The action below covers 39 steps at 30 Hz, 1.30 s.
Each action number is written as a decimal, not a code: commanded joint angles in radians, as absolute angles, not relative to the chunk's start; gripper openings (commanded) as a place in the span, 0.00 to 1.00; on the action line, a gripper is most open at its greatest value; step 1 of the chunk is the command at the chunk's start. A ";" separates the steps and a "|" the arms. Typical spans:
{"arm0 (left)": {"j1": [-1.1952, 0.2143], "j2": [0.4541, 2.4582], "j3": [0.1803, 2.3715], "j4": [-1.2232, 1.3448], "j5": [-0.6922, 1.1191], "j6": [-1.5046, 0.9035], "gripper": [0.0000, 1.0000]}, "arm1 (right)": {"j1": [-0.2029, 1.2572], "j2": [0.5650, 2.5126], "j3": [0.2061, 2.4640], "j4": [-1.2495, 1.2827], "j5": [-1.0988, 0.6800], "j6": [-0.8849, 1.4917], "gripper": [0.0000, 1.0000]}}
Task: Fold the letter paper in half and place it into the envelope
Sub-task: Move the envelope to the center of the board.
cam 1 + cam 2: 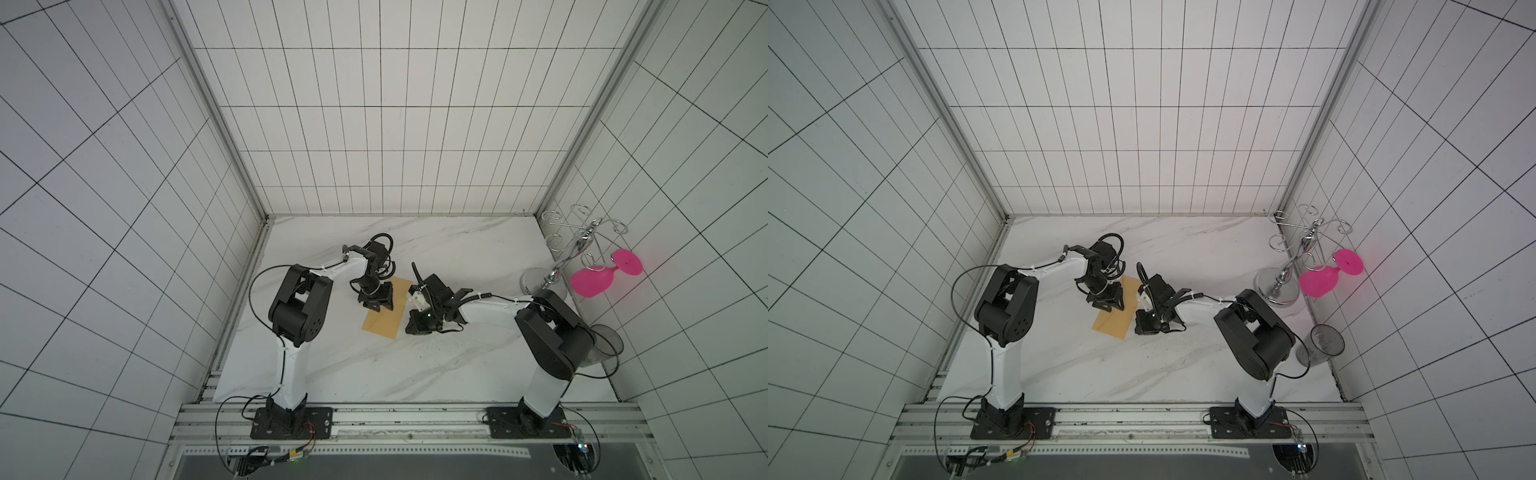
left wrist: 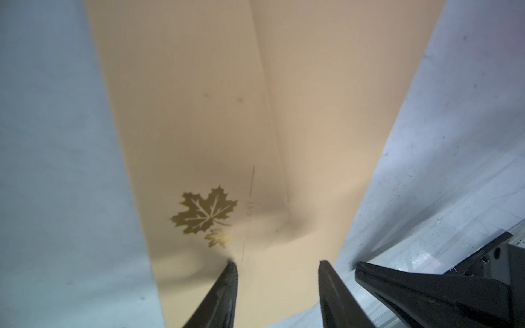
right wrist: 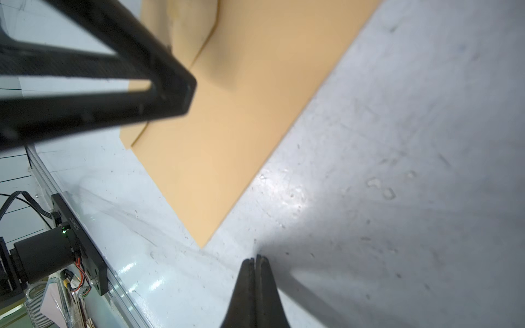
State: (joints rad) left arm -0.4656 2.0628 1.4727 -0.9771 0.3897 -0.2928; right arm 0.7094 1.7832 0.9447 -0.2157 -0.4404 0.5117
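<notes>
Leaf-print envelope lies mid surface under half-spread, empty L tool, long axis far-to-near edge, its flap folded over; R tool pinched shut, empty, just off envelope corner.

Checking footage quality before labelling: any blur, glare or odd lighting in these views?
Left wrist view: left gripper blurred, leaf print sharper. Right wrist view: glare patch on the table. Both top views: pink glass tints the wall beside it.
</notes>
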 commanded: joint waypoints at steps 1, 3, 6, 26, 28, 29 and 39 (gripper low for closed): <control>-0.441 2.115 1.466 -0.974 0.295 -0.269 0.48 | 0.687 1.813 0.953 -0.385 -0.328 0.484 0.00; -0.443 2.102 1.470 -0.975 0.297 -0.273 0.49 | 0.672 1.800 0.982 -0.421 -0.318 0.466 0.00; -0.443 2.077 1.471 -0.976 0.294 -0.277 0.50 | 0.654 1.774 1.024 -0.474 -0.307 0.440 0.05; -0.448 1.927 1.563 -1.071 0.227 -0.298 0.57 | 0.492 1.574 1.139 -0.595 -0.272 0.355 0.63; -0.447 1.899 1.576 -1.073 0.224 -0.309 0.57 | 0.464 1.556 1.131 -0.596 -0.265 0.342 0.66; -0.448 1.889 1.581 -1.074 0.222 -0.313 0.57 | 0.451 1.548 1.129 -0.596 -0.264 0.337 0.67; -0.436 1.712 1.542 -0.965 0.147 -0.368 0.57 | 0.263 1.451 1.121 -0.627 -0.262 0.288 0.74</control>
State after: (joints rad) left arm -0.4435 1.7889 1.5669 -1.0286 0.1978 -0.3336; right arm 0.3077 1.5028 1.1194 -0.5934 -0.2768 0.3183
